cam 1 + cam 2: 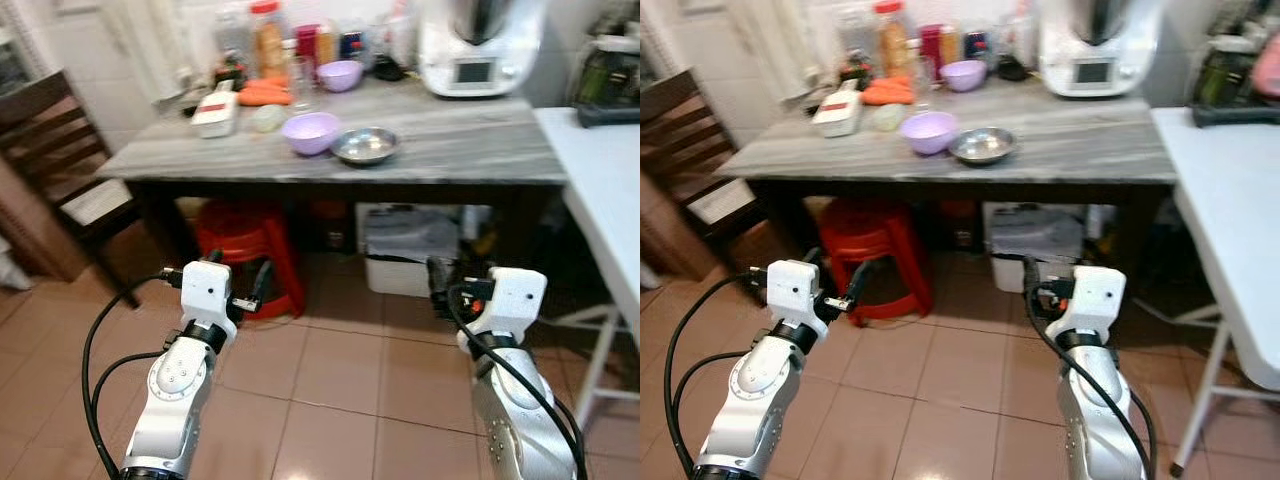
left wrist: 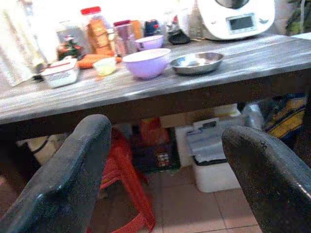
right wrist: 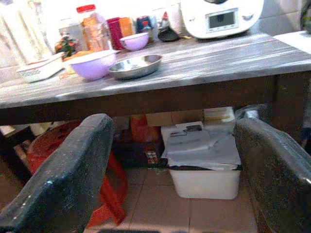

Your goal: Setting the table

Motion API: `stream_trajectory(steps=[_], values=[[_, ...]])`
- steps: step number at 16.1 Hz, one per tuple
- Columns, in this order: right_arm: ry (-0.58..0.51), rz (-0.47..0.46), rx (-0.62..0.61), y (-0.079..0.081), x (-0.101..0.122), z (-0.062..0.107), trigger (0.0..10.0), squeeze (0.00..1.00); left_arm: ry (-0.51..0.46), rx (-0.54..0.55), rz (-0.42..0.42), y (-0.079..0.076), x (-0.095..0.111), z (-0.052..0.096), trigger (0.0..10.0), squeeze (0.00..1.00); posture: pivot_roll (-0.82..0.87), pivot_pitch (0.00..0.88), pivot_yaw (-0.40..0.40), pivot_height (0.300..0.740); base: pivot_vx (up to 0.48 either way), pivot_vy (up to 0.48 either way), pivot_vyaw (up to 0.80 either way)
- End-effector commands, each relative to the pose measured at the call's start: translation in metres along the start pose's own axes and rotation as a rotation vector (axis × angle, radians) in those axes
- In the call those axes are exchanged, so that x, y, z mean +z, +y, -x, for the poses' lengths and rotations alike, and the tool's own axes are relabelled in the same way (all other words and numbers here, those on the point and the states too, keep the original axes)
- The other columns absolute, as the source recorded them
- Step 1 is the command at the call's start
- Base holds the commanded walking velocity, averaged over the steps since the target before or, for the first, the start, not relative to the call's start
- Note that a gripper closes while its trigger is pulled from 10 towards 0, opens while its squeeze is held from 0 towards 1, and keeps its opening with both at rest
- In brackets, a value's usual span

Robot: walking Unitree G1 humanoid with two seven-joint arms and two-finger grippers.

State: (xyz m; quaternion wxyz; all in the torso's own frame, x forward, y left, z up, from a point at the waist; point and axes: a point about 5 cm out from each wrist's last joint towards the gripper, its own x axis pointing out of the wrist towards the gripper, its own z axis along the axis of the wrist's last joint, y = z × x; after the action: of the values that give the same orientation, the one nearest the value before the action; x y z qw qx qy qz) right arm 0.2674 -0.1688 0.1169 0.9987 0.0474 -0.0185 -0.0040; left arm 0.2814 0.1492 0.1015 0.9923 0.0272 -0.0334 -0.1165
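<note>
A purple bowl (image 1: 311,132) and a shallow metal bowl (image 1: 366,146) sit side by side near the middle of the grey wooden table (image 1: 470,155). A smaller purple bowl (image 1: 340,75) stands further back. Both arms are held low in front of me, short of the table and a little higher than its top. My left gripper (image 2: 167,179) is open with nothing between its fingers (image 2: 73,170). My right gripper (image 3: 170,179) is open too and holds nothing; it points toward the table.
A white appliance (image 1: 478,45), jars, carrots (image 1: 265,95) and a white container (image 1: 215,113) crowd the table's back and left. A red stool (image 1: 245,250) stands under it. A dark chair (image 1: 60,170) is at left, a white table (image 1: 600,190) at right. Tiled floor lies between.
</note>
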Motion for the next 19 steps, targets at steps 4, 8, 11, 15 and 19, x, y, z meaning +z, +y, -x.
stream_trajectory(steps=[4, 8, 11, 15, 19], values=[[-0.009, -0.005, 0.006, 0.0016, 0.0019, -0.0031, 10.0, 0.0, -0.008, -0.006, -0.002, 0.0011, 0.0028, -0.0015, 10.0, 0.0, -0.06, 0.0, 0.126, 0.74, 0.0, -0.358, 0.0], [-0.003, -0.028, 0.005, 0.0028, 0.0008, -0.0014, 10.0, 0.0, -0.003, -0.014, 0.002, 0.0006, 0.0017, -0.0002, 10.0, 0.0, -0.06, 0.0, 0.127, 0.74, 0.0, -0.355, 0.0], [-0.002, -0.025, 0.005, 0.0022, 0.0003, -0.0018, 10.0, 0.0, 0.0, -0.021, 0.005, -0.0005, 0.0015, -0.0001, 10.0, 0.0, -0.06, 0.0, 0.127, 0.74, 0.0, -0.356, -0.15], [0.0, -0.022, 0.004, 0.0013, -0.0003, -0.0013, 10.0, 0.0, -0.003, -0.024, 0.008, -0.001, 0.0024, -0.001, 10.0, 0.0, -0.06, 0.0, 0.127, 0.74, 0.0, -0.354, -0.11], [0.002, -0.022, 0.006, 0.0016, -0.0005, -0.0014, 10.0, 0.0, -0.003, -0.029, 0.01, -0.002, 0.0027, -0.0013, 10.0, 0.0, -0.06, 0.0, 0.129, 0.74, 0.0, -0.35, 0.0]])
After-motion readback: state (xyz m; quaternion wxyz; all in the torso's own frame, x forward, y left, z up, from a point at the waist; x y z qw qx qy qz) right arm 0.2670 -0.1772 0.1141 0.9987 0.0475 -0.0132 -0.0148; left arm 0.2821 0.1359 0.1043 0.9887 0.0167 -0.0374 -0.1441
